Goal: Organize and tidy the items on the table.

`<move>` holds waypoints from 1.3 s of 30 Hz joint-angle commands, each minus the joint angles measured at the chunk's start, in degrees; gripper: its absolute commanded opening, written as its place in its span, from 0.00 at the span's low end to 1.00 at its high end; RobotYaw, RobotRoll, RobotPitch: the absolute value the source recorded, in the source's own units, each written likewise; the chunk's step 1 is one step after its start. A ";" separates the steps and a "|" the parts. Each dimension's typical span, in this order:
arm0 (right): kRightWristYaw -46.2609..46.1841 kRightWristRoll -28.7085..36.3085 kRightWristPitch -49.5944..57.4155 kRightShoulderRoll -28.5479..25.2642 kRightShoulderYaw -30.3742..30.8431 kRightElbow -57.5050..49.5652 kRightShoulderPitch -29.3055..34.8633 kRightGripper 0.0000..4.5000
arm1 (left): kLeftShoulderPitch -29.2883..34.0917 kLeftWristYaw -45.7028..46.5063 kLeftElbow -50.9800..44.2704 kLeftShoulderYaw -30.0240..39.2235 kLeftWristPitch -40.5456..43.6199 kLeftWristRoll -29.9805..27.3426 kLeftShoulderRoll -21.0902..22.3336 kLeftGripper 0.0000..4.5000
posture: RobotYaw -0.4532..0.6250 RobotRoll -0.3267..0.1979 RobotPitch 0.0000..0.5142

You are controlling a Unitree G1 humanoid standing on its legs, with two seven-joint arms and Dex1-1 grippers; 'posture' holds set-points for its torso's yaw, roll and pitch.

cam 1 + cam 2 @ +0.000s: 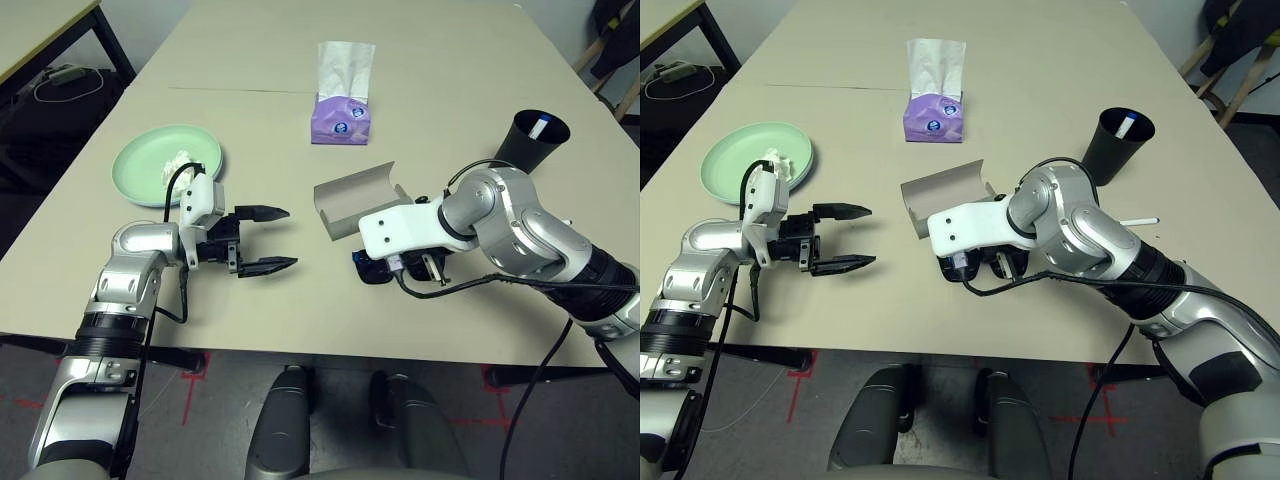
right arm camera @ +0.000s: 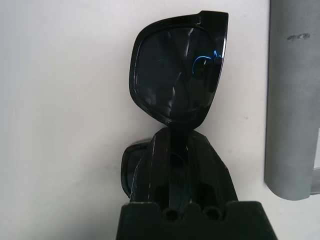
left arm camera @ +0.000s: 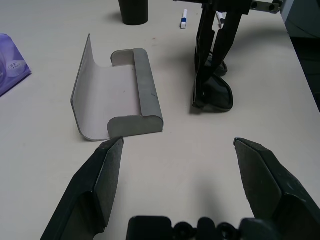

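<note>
- Head views: the right gripper [image 1: 975, 268] points steeply down at the near middle of the pale beige table [image 1: 430, 80], its fingers pressed together on the black sunglasses [image 1: 372, 268], which sit on the tabletop just in front of the open grey glasses case [image 1: 355, 205]. The case lies with its lid standing up. The left gripper [image 1: 268, 238] hovers to the left of the sunglasses, pointing sideways toward them, jaws spread wide and holding nothing. Behind it, a pale green plate [image 1: 135, 160] carries a crumpled white tissue wad [image 1: 177, 164]. A purple tissue box [image 1: 341, 118] stands farther back in the middle. At the far right a black cup [image 1: 530, 143] holds a white pen [image 1: 540, 128], and another white pen [image 1: 1137, 221] lies on the table beside the right forearm.
- Left wrist view: its two black fingers [image 3: 95, 185] stand far apart with bare tabletop between them. Beyond lie the open case [image 3: 117, 92] and the sunglasses [image 3: 216, 95], lying flat on the table, with the right gripper [image 3: 212, 55] closed on them from above.
- Right wrist view: the right gripper's fingers [image 2: 187, 165] are shut on the frame of the sunglasses [image 2: 175, 70]; one dark lens shows past the fingertips. The grey case [image 2: 292, 95] lies just beside the sunglasses.
</note>
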 commanded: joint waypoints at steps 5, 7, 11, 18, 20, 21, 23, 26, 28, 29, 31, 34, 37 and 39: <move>3.92 4.76 -1.90 -3.85 -6.57 -2.36 -5.35 0.08 | -0.01 -0.46 1.59 -0.97 -0.94 0.77 0.18 1.00 | 0.58 0.62 0.27; 4.36 5.68 -3.38 -4.48 -7.70 -2.19 -6.63 0.08 | -0.12 -0.19 1.89 -0.87 -0.99 0.82 0.17 1.00 | 0.58 0.62 0.27; 2.28 4.90 -7.78 -4.26 -8.05 0.44 -7.47 0.08 | -0.58 2.05 1.85 0.13 -0.01 0.29 -0.42 1.00 | 0.57 0.62 0.27; -7.74 0.87 -17.93 0.32 -7.44 10.79 -7.67 0.08 | 0.13 8.39 -0.33 1.95 0.42 0.07 -1.14 1.00 | 0.58 0.62 0.28; -9.73 -0.11 -20.49 1.79 -7.13 14.02 -8.10 0.08 | 0.84 9.32 -1.69 2.52 0.72 -0.72 -1.25 1.00 | 0.59 0.62 0.28; -10.41 -0.51 -21.47 2.50 -7.03 15.38 -8.40 0.08 | 1.17 9.65 -2.33 2.81 0.85 -1.19 -1.33 1.00 | 0.59 0.62 0.28; -11.53 -1.41 -23.28 3.69 -6.89 17.66 -9.04 0.08 | 1.71 10.05 -3.36 3.30 1.08 -2.00 -1.48 1.00 | 0.60 0.62 0.29; -12.89 -2.83 -26.22 5.91 -6.37 21.86 -11.03 0.08 | 3.07 9.97 -5.48 3.73 1.50 -3.25 -1.33 1.00 | 0.61 0.62 0.29; -13.85 -3.70 -28.18 7.28 -6.09 24.53 -12.56 0.08 | 4.02 10.01 -6.81 3.81 1.97 -3.72 -1.11 1.00 | 0.62 0.62 0.30; -14.12 -3.97 -28.95 7.91 -6.02 25.64 -13.19 0.08 | 4.39 10.12 -7.34 3.83 2.22 -3.86 -1.06 1.00 | 0.62 0.62 0.30; -14.66 -4.51 -30.51 8.85 -5.87 27.41 -14.20 0.08 | 4.92 10.37 -8.13 3.90 2.64 -4.01 -0.97 1.00 | 0.63 0.62 0.30; -15.10 -5.22 -32.58 9.84 -5.67 29.40 -15.14 0.08 | 5.51 10.63 -9.00 3.99 3.15 -4.11 -0.78 1.00 | 0.63 0.62 0.30; -15.47 -6.09 -33.91 10.72 -5.59 30.76 -15.31 0.08 | 6.12 10.92 -9.96 4.16 3.72 -4.22 -0.53 1.00 | 0.64 0.62 0.31; -15.87 -6.62 -34.43 11.21 -5.62 31.35 -15.16 0.08 | 6.52 11.12 -10.55 4.26 4.02 -4.33 -0.38 1.00 | 0.65 0.62 0.31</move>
